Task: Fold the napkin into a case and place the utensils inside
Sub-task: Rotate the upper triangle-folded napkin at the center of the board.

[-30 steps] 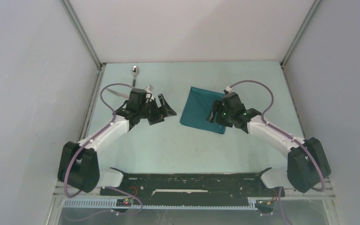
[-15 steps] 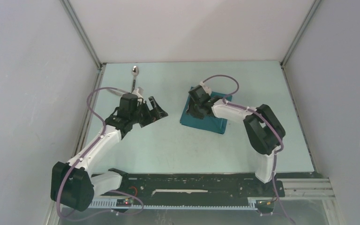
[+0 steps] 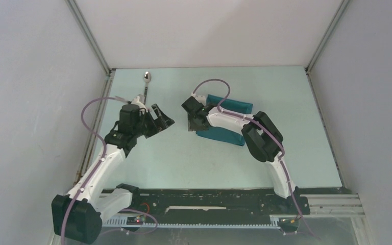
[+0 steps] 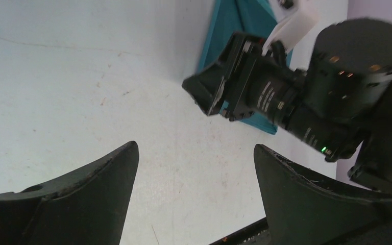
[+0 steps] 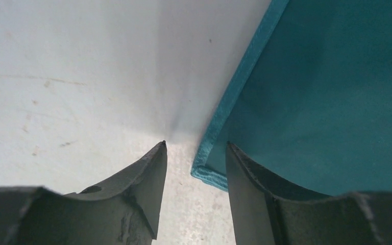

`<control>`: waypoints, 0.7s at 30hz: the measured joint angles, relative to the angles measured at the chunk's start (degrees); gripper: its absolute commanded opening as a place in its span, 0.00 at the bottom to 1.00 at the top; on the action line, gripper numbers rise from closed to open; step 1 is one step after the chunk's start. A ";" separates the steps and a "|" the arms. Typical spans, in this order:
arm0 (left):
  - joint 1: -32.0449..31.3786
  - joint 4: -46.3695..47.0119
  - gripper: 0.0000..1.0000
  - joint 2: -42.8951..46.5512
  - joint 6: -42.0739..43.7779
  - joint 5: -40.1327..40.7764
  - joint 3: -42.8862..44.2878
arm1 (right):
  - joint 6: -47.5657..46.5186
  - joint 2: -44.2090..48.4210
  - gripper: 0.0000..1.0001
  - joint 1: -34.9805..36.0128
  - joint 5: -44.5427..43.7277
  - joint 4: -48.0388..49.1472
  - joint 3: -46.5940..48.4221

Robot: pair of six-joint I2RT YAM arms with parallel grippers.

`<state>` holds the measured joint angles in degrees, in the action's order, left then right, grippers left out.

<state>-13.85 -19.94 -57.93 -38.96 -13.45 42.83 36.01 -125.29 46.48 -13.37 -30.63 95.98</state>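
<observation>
My right jaws are down at the napkin [image 5: 326, 102], parted but not wide. Its hemmed corner sits right in the gap between them, with one finger over the teal cloth and the other over bare worktop [image 5: 71, 76]. As far as I can see, nothing is pinched yet. The rest of the cloth lies flat, spreading away ahead of the jaws on that one finger's side.

I reckon this thing is light, thin and limp. It will drape from wherever I hold it and may skid on the smooth worktop. The corner hem looks the best hold, caught low so that a finger gets under the edge.

My left jaws are spread wide and empty, well apart from the napkin. The spoon [image 3: 146, 76] lies beyond them. I can't pick out the knife.
</observation>
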 measured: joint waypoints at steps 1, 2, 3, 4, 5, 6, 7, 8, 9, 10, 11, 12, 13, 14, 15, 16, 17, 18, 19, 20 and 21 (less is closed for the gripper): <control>0.63 0.00 0.90 0.74 0.04 0.11 0.00 | -0.70 -0.11 0.50 0.20 -0.26 -0.81 0.00; 1.03 0.00 0.90 1.09 0.07 0.26 0.00 | -1.31 -0.26 0.46 0.37 -0.46 -1.68 0.02; 1.29 0.00 0.90 1.27 0.11 0.28 0.00 | -1.73 -0.39 0.40 0.50 -0.76 -2.03 0.13; 1.49 -0.09 0.90 1.29 0.17 0.31 0.00 | -2.21 -0.44 0.36 0.52 -0.87 -2.51 0.33; 1.55 -0.24 0.90 1.27 0.26 0.31 0.00 | -2.56 -0.50 0.34 0.55 -1.03 -3.04 0.37; 1.57 -0.46 0.90 1.27 0.37 0.28 0.00 | -2.86 -0.50 0.34 0.57 -1.22 -3.45 0.42; 1.60 -0.55 0.90 1.27 0.44 0.28 0.00 | -2.97 -0.50 0.33 0.61 -1.29 -4.02 0.46; 1.60 -0.55 0.90 1.27 0.44 0.28 0.00 | -3.02 -0.50 0.30 0.61 -1.31 -4.28 0.46; 1.62 -0.59 0.90 1.27 0.44 0.28 0.00 | -3.06 -0.50 0.27 0.61 -1.38 -4.52 0.46; 1.62 -0.61 0.90 1.27 0.44 0.28 0.00 | -3.19 -0.50 0.24 0.61 -1.36 -4.57 0.46; 1.62 -0.61 0.90 1.27 0.44 0.28 0.00 | -3.39 -0.50 0.23 0.63 -1.57 -4.70 0.44; 1.64 -0.61 0.90 1.25 0.44 0.28 0.00 | -3.67 -0.44 0.21 0.66 -1.70 -4.76 0.31; 1.66 -0.61 0.90 1.25 0.44 0.26 0.00 | -3.87 -0.37 0.20 0.66 -1.75 -4.72 0.15; 1.66 -0.61 0.90 1.25 0.44 0.26 0.00 | -4.11 -0.13 0.20 0.68 -1.84 -4.48 -0.26; 1.66 -0.61 0.91 1.25 0.42 0.24 0.00 | -4.39 0.15 0.20 0.70 -1.92 -4.39 -0.81; 1.66 -0.61 0.91 1.25 0.42 0.24 0.00 | -4.74 0.55 0.20 0.76 -2.05 -4.22 -1.51; 1.66 -0.61 0.91 1.25 0.42 0.24 0.00 | -5.14 0.92 0.19 0.81 -2.10 -3.89 -2.19; 1.66 -0.61 0.91 1.22 0.42 0.24 0.00 | -5.68 1.49 0.17 0.81 -2.08 -3.58 -3.10; 1.66 -0.61 0.91 1.22 0.39 0.24 0.00 | -6.21 2.16 0.18 0.81 -1.99 -3.28 -4.22; 1.66 -0.59 0.91 1.20 0.39 0.24 0.00 | -6.69 2.95 0.20 0.81 -1.90 -2.99 -5.42; 1.66 -0.59 0.90 1.16 0.39 0.22 0.00 | -7.21 3.61 0.24 0.81 -1.73 -2.84 -6.32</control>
<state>-12.19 -20.53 -56.77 -38.57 -13.23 42.83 28.80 -121.69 47.29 -15.09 -33.47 89.67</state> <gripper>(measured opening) 0.906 0.181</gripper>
